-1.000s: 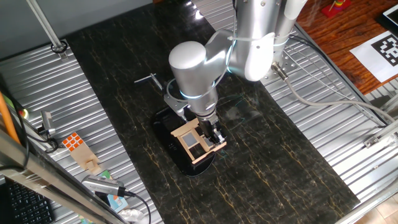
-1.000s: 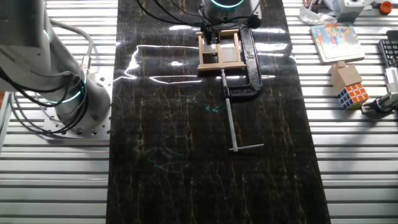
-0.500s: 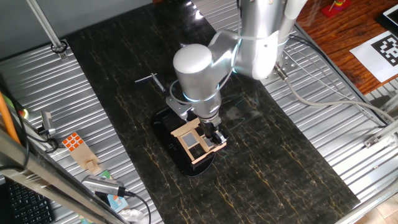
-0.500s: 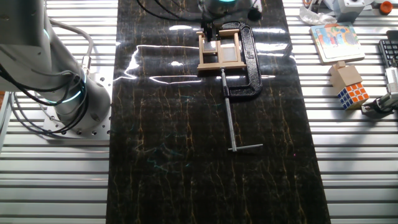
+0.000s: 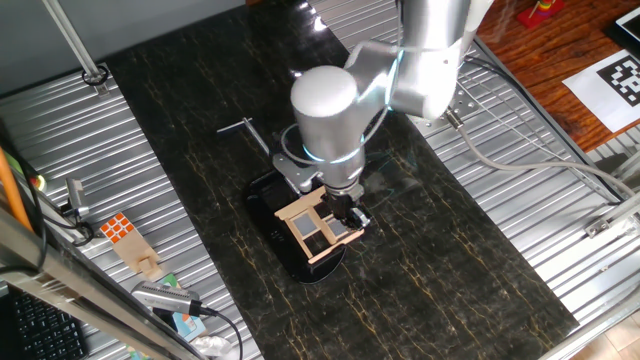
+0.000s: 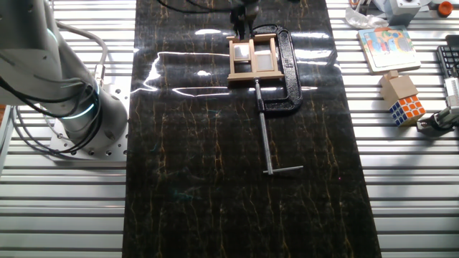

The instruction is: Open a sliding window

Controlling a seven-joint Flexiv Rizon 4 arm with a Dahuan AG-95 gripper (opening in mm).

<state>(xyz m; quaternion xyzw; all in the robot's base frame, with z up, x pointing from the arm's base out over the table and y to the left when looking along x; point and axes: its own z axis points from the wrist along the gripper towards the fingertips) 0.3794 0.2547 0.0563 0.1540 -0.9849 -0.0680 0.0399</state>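
Right now the sliding window (image 5: 318, 226) sits near the middle of the dark marbled counter (image 5: 420, 260), held in a black C-clamp (image 6: 285, 72) whose long screw rod (image 6: 265, 129) runs away from it and ends in a small crossbar. Its light wooden frame has cross bars, and in the one fixed view the panes look dark, while in the other fixed view (image 6: 253, 60) they look pale from reflected light. The gripper (image 5: 345, 208) of the silver robot arm (image 5: 330, 110) comes down at one edge of the frame, at the side toward the arm, and it seems to touch the wood or be just beside it. I cannot tell if the jaws are apart or together, because the round wrist hides them in the one fixed view, and in the other fixed view only a dark tip (image 6: 239, 16) shows at the top edge of the picture, just above the frame. On the ribbed metal surface beside the counter lies an orange-and-white cube (image 5: 118, 228) on a small wooden block, well apart from the window. In the other fixed view this cube (image 6: 407, 109) is at the right side, near a colourful picture card (image 6: 387, 47). The arm's round base (image 6: 79, 115) stands at the left of the counter.
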